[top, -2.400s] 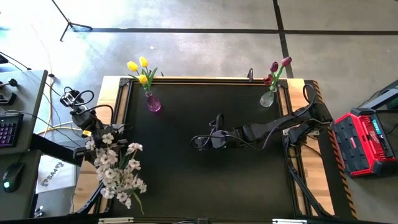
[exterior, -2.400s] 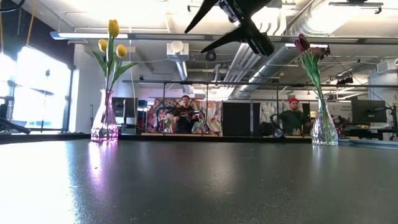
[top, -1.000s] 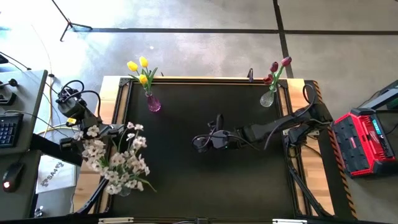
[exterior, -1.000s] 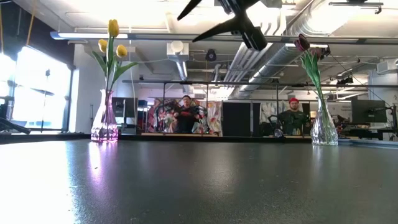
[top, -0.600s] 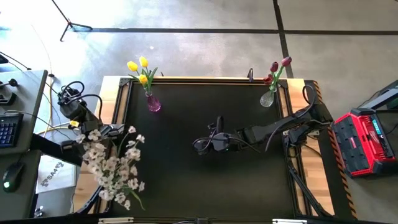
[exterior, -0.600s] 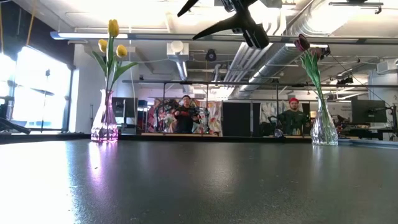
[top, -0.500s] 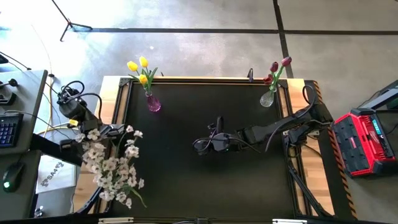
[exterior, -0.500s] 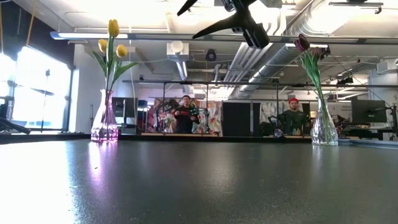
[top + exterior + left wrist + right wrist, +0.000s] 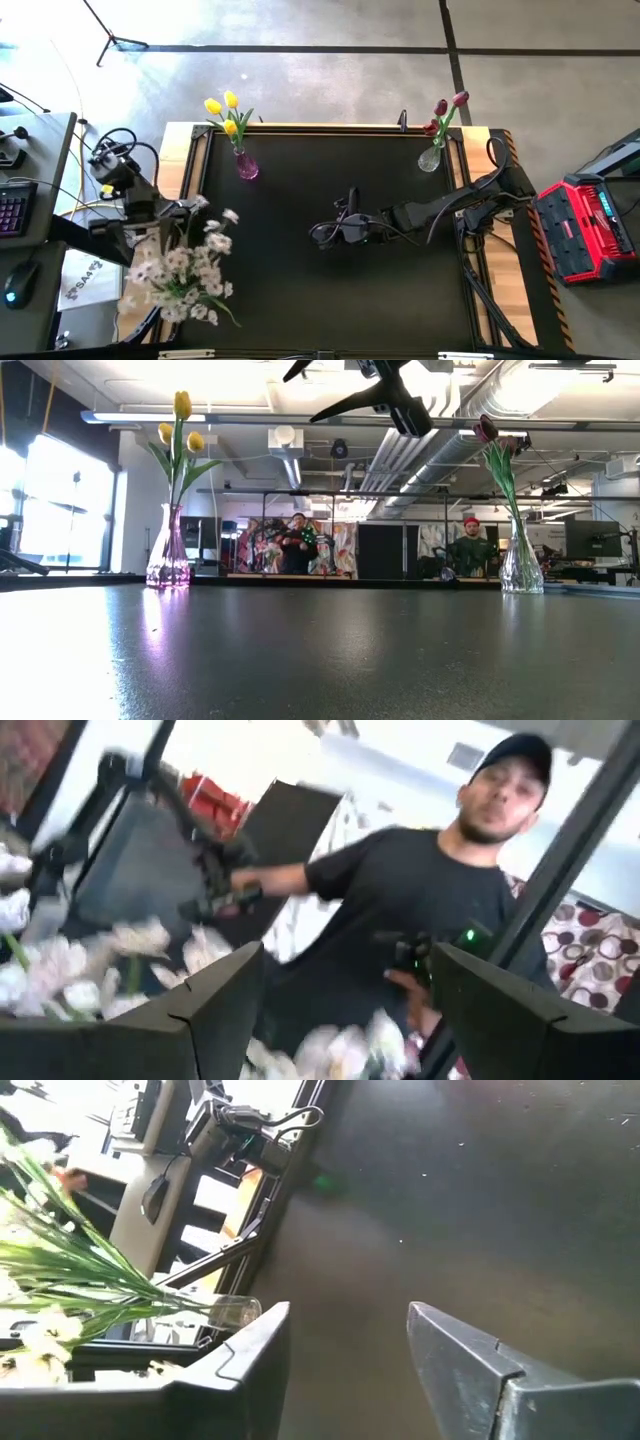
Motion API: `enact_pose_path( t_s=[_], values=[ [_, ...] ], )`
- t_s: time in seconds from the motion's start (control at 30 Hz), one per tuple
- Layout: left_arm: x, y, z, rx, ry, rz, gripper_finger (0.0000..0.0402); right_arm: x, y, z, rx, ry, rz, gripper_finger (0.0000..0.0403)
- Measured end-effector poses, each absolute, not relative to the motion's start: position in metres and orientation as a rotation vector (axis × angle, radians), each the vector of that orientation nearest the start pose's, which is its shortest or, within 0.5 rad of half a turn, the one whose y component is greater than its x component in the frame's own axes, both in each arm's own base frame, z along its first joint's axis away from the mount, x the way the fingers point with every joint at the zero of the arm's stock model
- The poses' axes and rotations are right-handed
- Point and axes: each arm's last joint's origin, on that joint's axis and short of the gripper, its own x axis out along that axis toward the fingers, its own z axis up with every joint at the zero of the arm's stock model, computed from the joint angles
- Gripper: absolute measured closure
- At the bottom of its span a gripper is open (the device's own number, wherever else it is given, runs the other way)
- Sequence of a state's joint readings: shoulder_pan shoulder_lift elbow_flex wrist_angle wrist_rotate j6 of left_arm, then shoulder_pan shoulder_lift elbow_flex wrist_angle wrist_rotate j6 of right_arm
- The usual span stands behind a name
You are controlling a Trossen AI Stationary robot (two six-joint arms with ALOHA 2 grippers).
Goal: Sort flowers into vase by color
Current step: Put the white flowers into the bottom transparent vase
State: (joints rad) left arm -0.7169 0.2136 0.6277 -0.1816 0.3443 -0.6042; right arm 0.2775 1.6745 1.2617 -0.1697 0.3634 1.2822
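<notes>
Left end effector beside the white blossom sprays, grip state indeterminable; right end effector unclenched mid-worktop; advise seating stems upright.

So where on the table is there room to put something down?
The black table is bare between the purple vase of yellow tulips and the clear vase of red tulips, and along the near edge. The right gripper hangs open over the middle. It is crowded at the left edge, where the white flowers and the left gripper are.

White blossom spray swung lower and toward table's left edge vs earlier, left arm shifted w/ it
</notes>
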Motion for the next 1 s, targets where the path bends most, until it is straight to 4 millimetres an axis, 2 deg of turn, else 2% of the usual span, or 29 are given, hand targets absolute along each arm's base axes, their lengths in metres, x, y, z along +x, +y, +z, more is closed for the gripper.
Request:
enact_pose_path(
  t_s=[0.17,0.43,0.57,0.8,0.93,1.0],
  values=[
    [0.033,-0.04,0.342,-0.569,0.031,-1.035,0.0128,0.364,0.093,0.272,1.067,0.398,-0.405,0.0203],
    [0.025,-0.019,0.36,-0.43,-0.045,-0.688,0.0149,0.372,0.093,0.288,0.97,0.24,-0.319,0.0213],
    [0.025,-0.016,0.368,-0.37,-0.077,-0.597,0.018,0.375,0.092,0.296,0.868,0.148,-0.317,0.0247],
    [0.036,-0.023,0.38,-0.318,-0.023,-0.502,0.0232,0.377,0.082,0.298,0.656,0.153,-0.304,0.0336],
    [0.043,-0.028,0.389,-0.299,-0.012,-0.474,0.0252,0.38,0.071,0.298,0.641,0.149,-0.323,0.0386],
    [0.045,-0.029,0.395,-0.293,-0.014,-0.463,0.0258,0.381,0.065,0.298,0.651,0.157,-0.307,0.0398]
  ],
)
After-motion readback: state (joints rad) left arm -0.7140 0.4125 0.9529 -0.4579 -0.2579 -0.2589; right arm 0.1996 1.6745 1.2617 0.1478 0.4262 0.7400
